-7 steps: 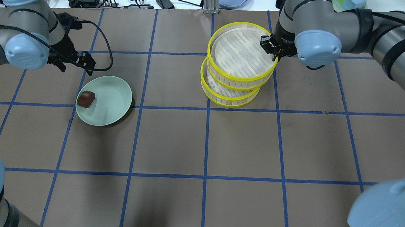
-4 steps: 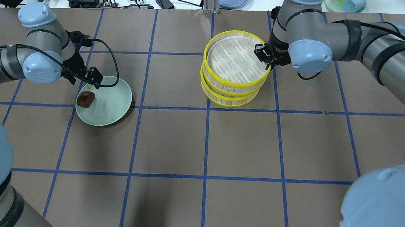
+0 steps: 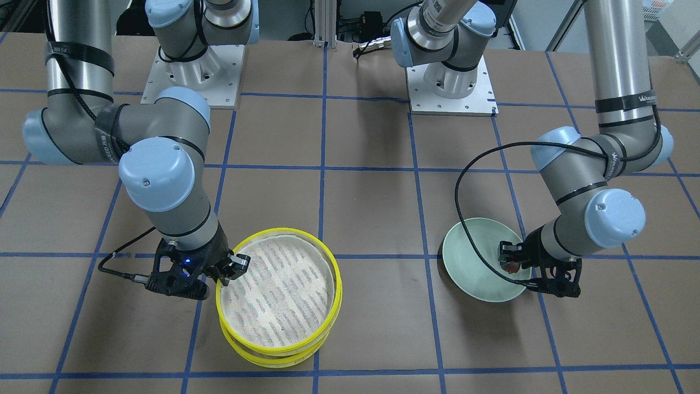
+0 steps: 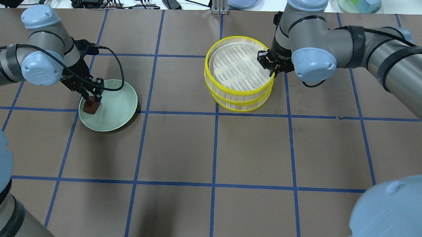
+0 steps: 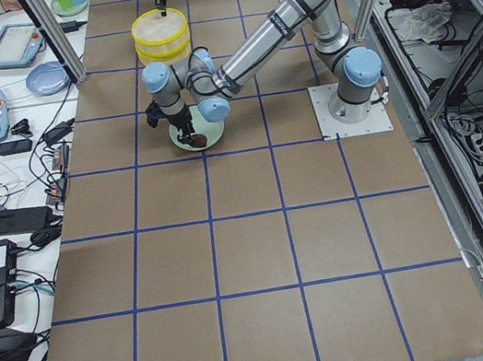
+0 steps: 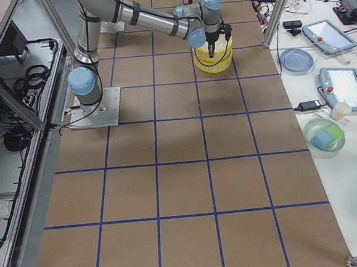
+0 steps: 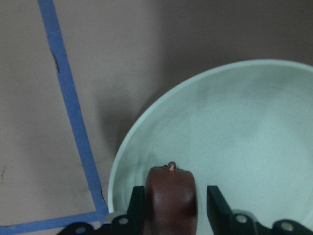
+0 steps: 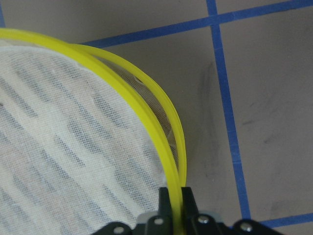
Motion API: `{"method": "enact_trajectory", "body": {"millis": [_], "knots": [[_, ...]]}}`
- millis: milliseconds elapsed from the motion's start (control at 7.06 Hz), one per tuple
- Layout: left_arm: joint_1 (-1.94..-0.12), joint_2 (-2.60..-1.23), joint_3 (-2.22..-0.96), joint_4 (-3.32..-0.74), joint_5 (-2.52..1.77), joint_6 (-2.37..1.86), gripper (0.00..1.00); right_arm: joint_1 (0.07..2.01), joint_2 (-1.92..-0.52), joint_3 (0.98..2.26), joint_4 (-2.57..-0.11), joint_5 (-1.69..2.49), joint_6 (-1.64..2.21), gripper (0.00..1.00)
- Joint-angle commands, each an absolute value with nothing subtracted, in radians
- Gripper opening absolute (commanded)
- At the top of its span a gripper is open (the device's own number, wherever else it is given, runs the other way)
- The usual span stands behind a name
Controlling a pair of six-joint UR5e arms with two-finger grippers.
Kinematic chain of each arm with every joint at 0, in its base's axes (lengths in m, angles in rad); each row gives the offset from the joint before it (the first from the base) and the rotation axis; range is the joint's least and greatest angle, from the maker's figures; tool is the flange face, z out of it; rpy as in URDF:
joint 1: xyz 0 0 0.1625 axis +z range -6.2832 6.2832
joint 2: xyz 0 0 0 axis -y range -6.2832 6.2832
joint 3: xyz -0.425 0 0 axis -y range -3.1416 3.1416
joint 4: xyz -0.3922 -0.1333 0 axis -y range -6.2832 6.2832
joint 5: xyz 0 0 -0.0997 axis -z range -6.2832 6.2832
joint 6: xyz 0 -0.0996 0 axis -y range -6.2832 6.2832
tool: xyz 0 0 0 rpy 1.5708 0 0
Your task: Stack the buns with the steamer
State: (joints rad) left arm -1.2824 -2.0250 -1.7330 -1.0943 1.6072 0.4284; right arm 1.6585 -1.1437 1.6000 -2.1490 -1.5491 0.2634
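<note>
Straddling reddish-brown bun [image 7: 171, 205], left jaws open, right jaws clamping yellow steamer [image 4: 234, 96] rim

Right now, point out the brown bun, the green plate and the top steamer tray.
brown bun [image 4: 92, 108]: overhead view, its top.
green plate [image 4: 119, 102]: overhead view, bare part of its inside.
top steamer tray [image 4: 235, 66]: overhead view, its lined floor.

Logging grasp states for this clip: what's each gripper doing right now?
Left gripper: open, straddling the reddish-brown bun.
Right gripper: shut on the top steamer tray, at its rim.
</note>
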Motion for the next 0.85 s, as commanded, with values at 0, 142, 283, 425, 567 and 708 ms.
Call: {"method": "enact_trajectory", "body": {"millis": [0,142,283,425,567,708], "knots": [[-1.281,-2.02,-1.732,-1.115,1.615,0.433,0.0,1.658,-1.143,1.595,-2.183,-1.552,0.258,0.0],[-1.281,-2.01,-1.723,-1.112,1.615,0.439,0.0,1.657,-1.138,1.595,-2.186,-1.58,0.256,0.0],[-1.281,-1.996,-1.7,-1.114,1.614,0.42,0.0,1.657,-1.137,1.597,-2.184,-1.603,0.259,0.0],[-1.282,-1.974,-1.668,-1.117,1.605,0.358,0.0,1.657,-1.129,1.598,-2.186,-1.603,0.261,0.0],[-1.287,-1.953,-1.645,-1.141,1.603,0.329,0.0,1.657,-1.126,1.598,-2.187,-1.601,0.261,0.0],[-1.289,-1.931,-1.631,-1.15,1.601,0.299,0.0,1.657,-1.126,1.6,-2.186,-1.594,0.27,0.0]]}}
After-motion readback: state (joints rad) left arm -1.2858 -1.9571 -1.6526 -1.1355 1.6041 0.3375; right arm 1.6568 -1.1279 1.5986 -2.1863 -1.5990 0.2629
